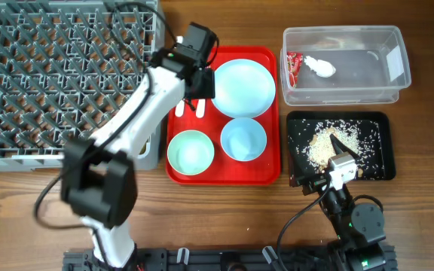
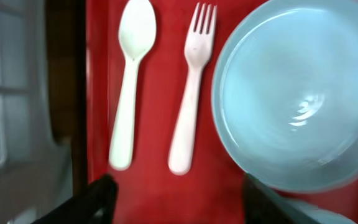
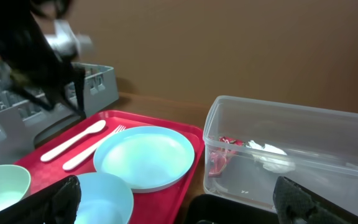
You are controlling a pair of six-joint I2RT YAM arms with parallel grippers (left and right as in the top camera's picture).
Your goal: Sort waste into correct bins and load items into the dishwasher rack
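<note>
A white spoon (image 2: 129,81) and fork (image 2: 191,87) lie side by side on the red tray (image 1: 270,162), left of the round light-blue plate (image 1: 243,86). My left gripper (image 2: 179,205) is open and empty, hovering over their handle ends (image 1: 194,89). A light-blue bowl (image 1: 243,139) and a pale green cup (image 1: 191,150) sit at the tray's front. The clear tub (image 1: 386,90) holds the red wrapper (image 1: 292,68) and white napkin (image 1: 321,68). Rice-like crumbs (image 1: 322,143) lie in the black tray (image 1: 375,162). My right gripper (image 1: 339,147) is open and empty above it.
The grey rack (image 1: 59,75) fills the far left, with a small side compartment next to the red tray's left edge. In the right wrist view the plate (image 3: 145,155), bowl (image 3: 104,199) and tub (image 3: 291,124) lie ahead of the open jaws (image 3: 179,211).
</note>
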